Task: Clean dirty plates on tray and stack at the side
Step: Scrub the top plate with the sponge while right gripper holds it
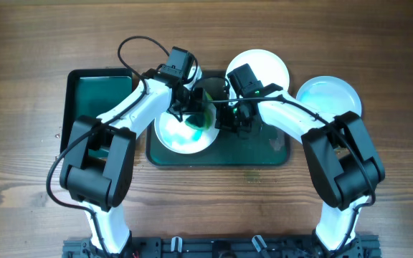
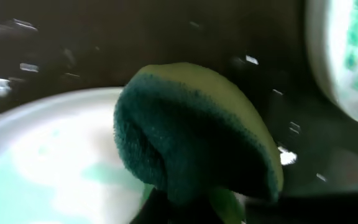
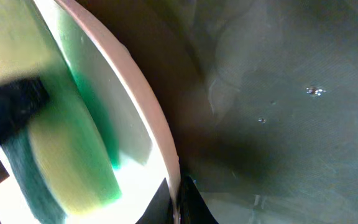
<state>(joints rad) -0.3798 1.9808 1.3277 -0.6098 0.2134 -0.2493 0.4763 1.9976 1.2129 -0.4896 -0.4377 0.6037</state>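
Note:
A white plate (image 1: 181,136) smeared with teal lies at the left end of the dark-green tray (image 1: 274,154). My left gripper (image 1: 193,118) is shut on a green-and-yellow sponge (image 1: 198,123) pressed against that plate's face. In the left wrist view the sponge (image 2: 191,137) bulges out of the gripper (image 2: 191,208) over the plate (image 2: 36,168). My right gripper (image 1: 225,120) is shut on the plate's right rim. In the right wrist view the rim (image 3: 148,106) runs into the gripper (image 3: 176,208), with the sponge (image 3: 73,168) on the far side. A second plate (image 1: 264,64) sits at the tray's back edge.
A third white plate (image 1: 332,97), faintly teal, lies on the wooden table right of the tray. A smaller deep green tray (image 1: 99,89) stands to the left. Both arms meet over the middle of the large tray. Another smeared plate (image 2: 347,56) shows in the left wrist view.

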